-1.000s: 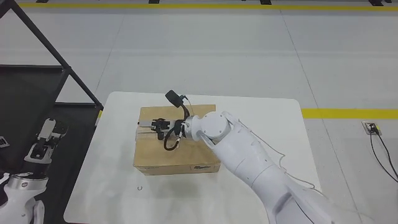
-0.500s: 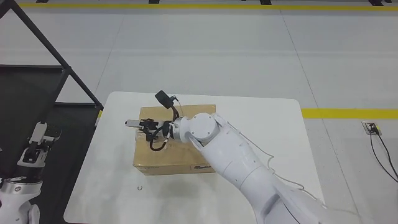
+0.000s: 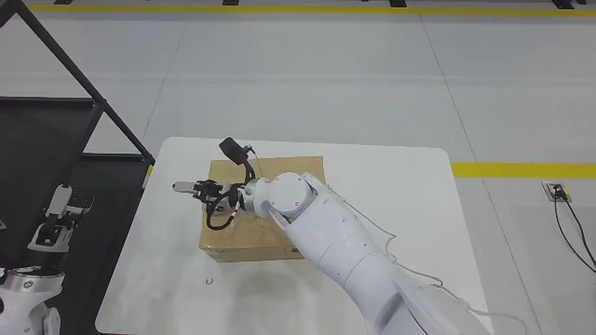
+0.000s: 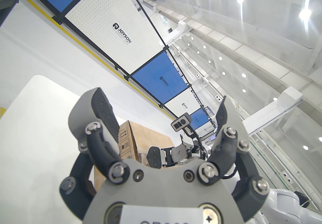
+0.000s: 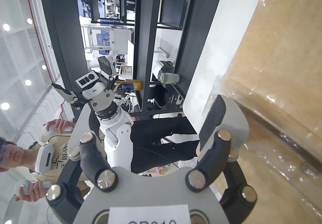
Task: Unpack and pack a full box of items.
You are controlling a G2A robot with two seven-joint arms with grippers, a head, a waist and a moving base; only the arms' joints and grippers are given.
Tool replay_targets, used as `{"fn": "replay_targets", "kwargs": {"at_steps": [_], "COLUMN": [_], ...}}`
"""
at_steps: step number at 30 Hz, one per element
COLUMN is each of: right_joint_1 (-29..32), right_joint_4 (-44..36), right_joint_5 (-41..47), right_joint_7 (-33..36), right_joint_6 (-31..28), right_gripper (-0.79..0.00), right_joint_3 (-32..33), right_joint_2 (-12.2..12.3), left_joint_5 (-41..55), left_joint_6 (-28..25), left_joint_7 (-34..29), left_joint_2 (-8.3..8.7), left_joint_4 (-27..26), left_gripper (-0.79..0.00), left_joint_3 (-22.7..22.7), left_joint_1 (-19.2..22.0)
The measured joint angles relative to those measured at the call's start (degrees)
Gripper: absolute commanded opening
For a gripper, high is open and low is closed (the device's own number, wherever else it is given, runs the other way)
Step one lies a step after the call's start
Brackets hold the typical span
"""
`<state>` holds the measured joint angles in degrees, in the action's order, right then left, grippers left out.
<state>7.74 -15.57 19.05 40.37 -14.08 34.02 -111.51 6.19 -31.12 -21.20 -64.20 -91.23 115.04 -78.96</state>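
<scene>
A closed cardboard box (image 3: pixel 270 214) sits on the white table (image 3: pixel 400 195), with clear tape along its seam (image 5: pixel 276 119). My right gripper (image 3: pixel 184 187) hovers just past the box's left edge, open with nothing between its fingers. In the right wrist view this gripper (image 5: pixel 151 121) has one fingertip (image 5: pixel 216 116) beside the taped box edge (image 5: pixel 281 53). My left gripper (image 3: pixel 58 209) is held off the table's left side, pointing upward. In the left wrist view it (image 4: pixel 163 109) stands open and empty, and the box (image 4: pixel 141 134) lies farther off.
A black metal frame (image 3: pixel 74 121) stands left of the table, close to my left arm. A small ring-shaped item (image 3: pixel 211 283) lies near the table's front edge. The table's right half (image 3: pixel 400 242) is bare apart from my right arm.
My right gripper has slid left across the box top and now sits beyond its left edge. My left arm has shifted slightly lower and to the left.
</scene>
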Motion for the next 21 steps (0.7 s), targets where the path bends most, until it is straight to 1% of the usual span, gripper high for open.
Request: {"fn": "replay_targets", "kwargs": {"at_steps": [4, 9, 15, 21], "right_joint_1": [-0.6, -1.2, -1.6, -1.9], "right_joint_4": [1.6, 3.3, 5.0, 6.3], "right_joint_5": [-0.5, -0.9, -0.8, -0.8], "right_joint_7": [1.6, 3.6, 4.6, 6.4], "right_joint_6": [1.3, 1.4, 0.0, -1.3], "right_gripper": [0.000, 0.000, 0.000, 0.000], "right_joint_3": [0.2, 0.8, 2.3, 3.8], "right_joint_2": [-0.7, -0.9, -0.2, 1.2], "left_joint_5": [0.2, 0.4, 0.3, 0.0], "left_joint_6": [0.0, 0.1, 0.2, 0.3], "left_joint_7": [-0.2, -0.8, -1.7, -2.6], "left_joint_2": [0.14, 0.32, 0.56, 0.79], "left_joint_4": [0.5, 0.8, 1.1, 1.2], "left_gripper": [0.000, 0.000, 0.000, 0.000], "left_joint_3": [0.1, -0.1, -0.8, -1.5], "left_joint_1": [0.3, 0.9, 1.9, 2.7]}}
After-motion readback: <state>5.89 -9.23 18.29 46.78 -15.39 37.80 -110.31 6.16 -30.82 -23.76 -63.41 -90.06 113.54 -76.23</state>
